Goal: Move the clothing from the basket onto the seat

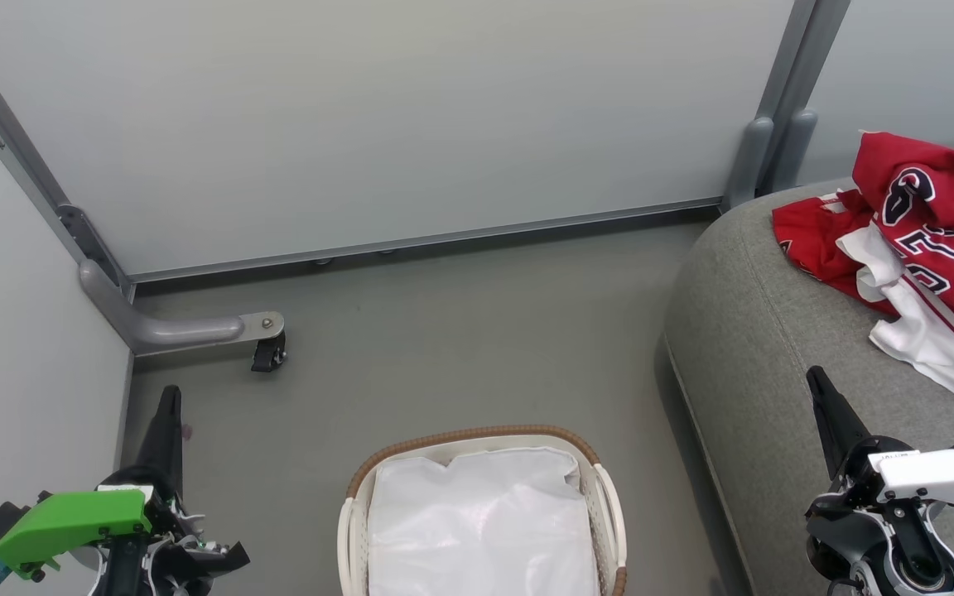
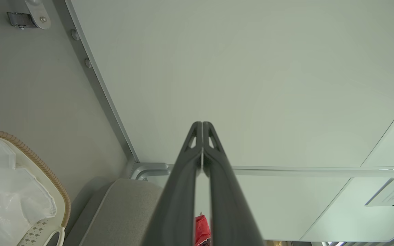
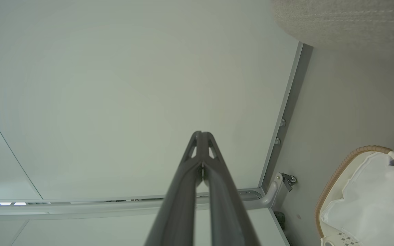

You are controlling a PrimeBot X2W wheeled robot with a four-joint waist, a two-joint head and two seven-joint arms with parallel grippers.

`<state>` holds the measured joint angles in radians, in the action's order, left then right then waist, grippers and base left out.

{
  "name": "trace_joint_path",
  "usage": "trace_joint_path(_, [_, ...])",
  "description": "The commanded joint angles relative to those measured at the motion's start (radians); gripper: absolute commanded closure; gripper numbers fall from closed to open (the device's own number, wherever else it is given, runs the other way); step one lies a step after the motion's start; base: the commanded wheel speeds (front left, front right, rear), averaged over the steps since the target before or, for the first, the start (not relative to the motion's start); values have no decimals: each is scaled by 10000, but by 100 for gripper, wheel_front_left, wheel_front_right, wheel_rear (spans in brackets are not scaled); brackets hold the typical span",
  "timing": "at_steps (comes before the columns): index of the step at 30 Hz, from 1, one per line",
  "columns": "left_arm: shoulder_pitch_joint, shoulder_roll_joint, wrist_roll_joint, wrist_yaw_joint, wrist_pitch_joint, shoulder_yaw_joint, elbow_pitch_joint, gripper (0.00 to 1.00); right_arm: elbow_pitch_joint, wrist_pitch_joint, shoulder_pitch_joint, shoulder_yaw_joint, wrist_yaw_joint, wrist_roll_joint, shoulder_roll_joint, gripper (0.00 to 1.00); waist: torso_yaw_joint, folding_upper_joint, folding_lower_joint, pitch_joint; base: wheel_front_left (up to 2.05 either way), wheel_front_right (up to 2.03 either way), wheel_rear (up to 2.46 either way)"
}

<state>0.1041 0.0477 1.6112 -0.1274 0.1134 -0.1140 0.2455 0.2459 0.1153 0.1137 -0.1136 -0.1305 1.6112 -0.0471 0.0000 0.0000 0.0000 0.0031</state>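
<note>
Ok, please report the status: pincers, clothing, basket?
Left pincer shut, empty; right pincer shut, empty. Red sports clothing lies on large grey fabric seat. Roundish white plastic basket holds white liner, no red garment. No obstacle seen.

The left claw (image 1: 169, 397) and the right claw (image 1: 816, 381) are dark, matt plastic. Between them the basket (image 1: 605, 497) is smooth white plastic with a brown woven rim, and its liner (image 1: 477, 521) is a thin white sheet with a faint sheen. Beside the right claw the seat (image 1: 742, 331) is grey cloth with a coarse, matt weave. The clothing (image 1: 932, 223) beyond that claw is smooth red cloth, slightly glossy. Ahead of the left claw a bracket (image 1: 187, 329) is satin grey metal on a smooth, matt floor (image 1: 444, 331).
</note>
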Motion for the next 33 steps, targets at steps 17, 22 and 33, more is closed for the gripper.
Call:
trace_joint_path(17, [88, 61, 30, -62, 48, -26, -19, 100, -37, 14, -106, -23, -4, 34, -59, 100, 0, 0, 0, 0, 0, 0, 0])
trace_joint_path(22, [88, 60, 28, -62, 49, -28, -19, 100, -37, 14, -106, -23, -4, 34, -59, 100, 0, 0, 0, 0, 0, 0, 0])
trace_joint_path(33, [89, 58, 26, -62, 49, -29, -18, 100, -35, 14, -107, -23, -4, 34, -59, 100, 0, 0, 0, 0, 0, 0, 0])
